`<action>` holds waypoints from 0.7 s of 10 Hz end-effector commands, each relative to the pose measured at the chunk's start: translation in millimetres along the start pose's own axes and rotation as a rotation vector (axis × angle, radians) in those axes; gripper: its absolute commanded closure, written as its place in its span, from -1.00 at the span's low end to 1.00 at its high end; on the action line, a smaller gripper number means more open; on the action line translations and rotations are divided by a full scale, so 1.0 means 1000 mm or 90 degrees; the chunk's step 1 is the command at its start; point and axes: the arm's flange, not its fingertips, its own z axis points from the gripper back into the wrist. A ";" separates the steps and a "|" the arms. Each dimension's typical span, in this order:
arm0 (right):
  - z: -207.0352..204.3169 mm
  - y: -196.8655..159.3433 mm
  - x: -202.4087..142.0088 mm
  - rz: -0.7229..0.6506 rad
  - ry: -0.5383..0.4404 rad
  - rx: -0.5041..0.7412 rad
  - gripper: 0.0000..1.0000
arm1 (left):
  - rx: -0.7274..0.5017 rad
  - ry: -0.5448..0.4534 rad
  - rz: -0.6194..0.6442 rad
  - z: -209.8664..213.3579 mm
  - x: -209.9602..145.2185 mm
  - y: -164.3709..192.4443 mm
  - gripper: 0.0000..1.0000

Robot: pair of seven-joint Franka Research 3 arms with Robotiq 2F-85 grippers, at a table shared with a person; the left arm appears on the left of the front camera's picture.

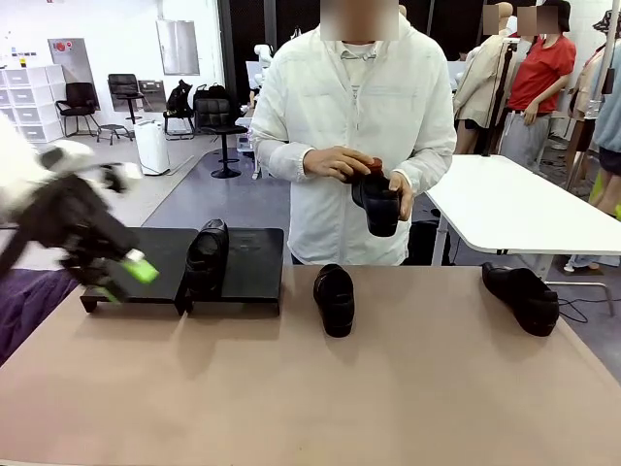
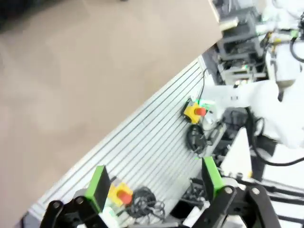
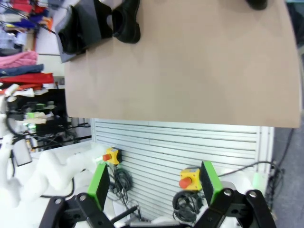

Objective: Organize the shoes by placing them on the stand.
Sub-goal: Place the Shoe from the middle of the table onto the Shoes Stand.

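The black stand sits at the table's far left, and one black shoe rests on it, reaching about to its front edge. A second shoe lies on the table mid-way along, and a third at the far right. The person across the table holds another shoe in both hands at chest height. My left gripper hovers open and empty by the stand's left end, blurred. In its wrist view the left gripper is open over the table's near edge. My right gripper is open and empty, with the stand and a shoe far off.
The brown table has wide free room in front of the shoes. A white table stands behind to the right. Below the table's near edge is a slatted panel with yellow stop buttons and cables.
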 end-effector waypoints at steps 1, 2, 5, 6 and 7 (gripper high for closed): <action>0.005 -0.002 0.000 0.016 0.004 -0.002 -1.00 | 0.021 -0.108 0.099 0.032 -0.052 0.021 -1.00; 0.005 -0.002 0.000 0.016 0.004 -0.002 -1.00 | 0.057 -0.129 0.158 0.034 -0.063 0.028 -1.00; 0.005 -0.002 0.000 0.016 0.004 -0.002 -1.00 | -0.001 -0.047 0.051 0.033 -0.027 0.017 -1.00; 0.005 -0.002 0.000 0.016 0.004 -0.002 -1.00 | -0.001 -0.047 0.051 0.033 -0.027 0.017 -1.00; 0.005 -0.002 0.000 0.016 0.004 -0.002 -1.00 | -0.001 -0.047 0.051 0.033 -0.027 0.017 -1.00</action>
